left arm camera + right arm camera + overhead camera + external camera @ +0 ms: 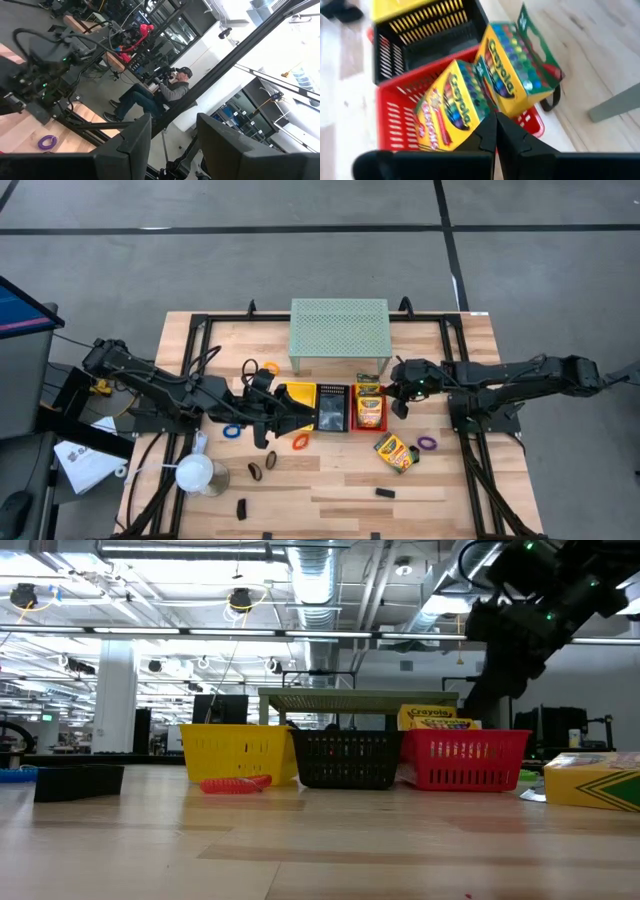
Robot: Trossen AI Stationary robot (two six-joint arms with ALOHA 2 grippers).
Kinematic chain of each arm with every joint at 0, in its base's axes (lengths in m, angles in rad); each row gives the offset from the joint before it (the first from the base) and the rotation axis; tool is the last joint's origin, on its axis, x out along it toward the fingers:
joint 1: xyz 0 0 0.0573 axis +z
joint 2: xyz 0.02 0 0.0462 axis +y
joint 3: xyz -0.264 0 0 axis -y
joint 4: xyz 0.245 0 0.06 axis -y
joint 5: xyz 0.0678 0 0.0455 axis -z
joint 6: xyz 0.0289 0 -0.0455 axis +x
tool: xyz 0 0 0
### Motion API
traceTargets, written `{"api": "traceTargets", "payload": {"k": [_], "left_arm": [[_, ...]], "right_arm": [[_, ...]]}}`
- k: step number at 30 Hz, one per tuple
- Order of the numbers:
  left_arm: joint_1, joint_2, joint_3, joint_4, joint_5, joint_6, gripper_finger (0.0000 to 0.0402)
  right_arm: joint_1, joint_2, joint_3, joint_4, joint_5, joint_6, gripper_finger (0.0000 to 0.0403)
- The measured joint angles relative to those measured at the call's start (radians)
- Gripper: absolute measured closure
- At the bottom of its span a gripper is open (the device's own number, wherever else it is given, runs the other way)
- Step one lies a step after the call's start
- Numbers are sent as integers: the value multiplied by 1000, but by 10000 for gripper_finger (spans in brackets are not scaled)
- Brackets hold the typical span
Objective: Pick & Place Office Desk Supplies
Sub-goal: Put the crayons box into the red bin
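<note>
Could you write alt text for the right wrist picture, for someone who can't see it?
Two yellow-and-green cardboard crayon boxes stand in a red plastic slatted basket, seen past the right pincer, shut just above them. Beside the red basket sits a black slatted basket, on a pale wooden table.

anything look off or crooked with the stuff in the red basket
Yes. Two crayon boxes sit in the red basket, not flat: they lean on each other, and the farther one pokes above the rim with its green lid flap hanging open. A third box lies askew on the table.
</note>
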Motion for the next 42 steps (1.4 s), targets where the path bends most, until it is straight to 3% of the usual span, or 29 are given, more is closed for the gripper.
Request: {"api": "traceTargets", "payload": {"k": [9,13,18,22,29,35,42], "left_arm": [[0,0,0,-31,1,0,247],[0,0,0,-78,1,-1,247],[0,0,0,-93,-10,-3,247],[0,0,0,-93,-22,-3,247],[0,0,0,-93,-28,3,247],[0,0,0,-118,-28,6,247],[0,0,0,-133,-45,7,247]], "right_arm": [[101,-185,0,-174,31,144,402],[202,-235,0,-237,12,254,402],[352,-241,0,-253,-84,441,395],[477,-233,0,-249,-103,605,362],[626,-233,0,-261,-70,809,261],[687,-235,0,-244,73,890,200],[648,-228,0,-42,351,900,213]]}}
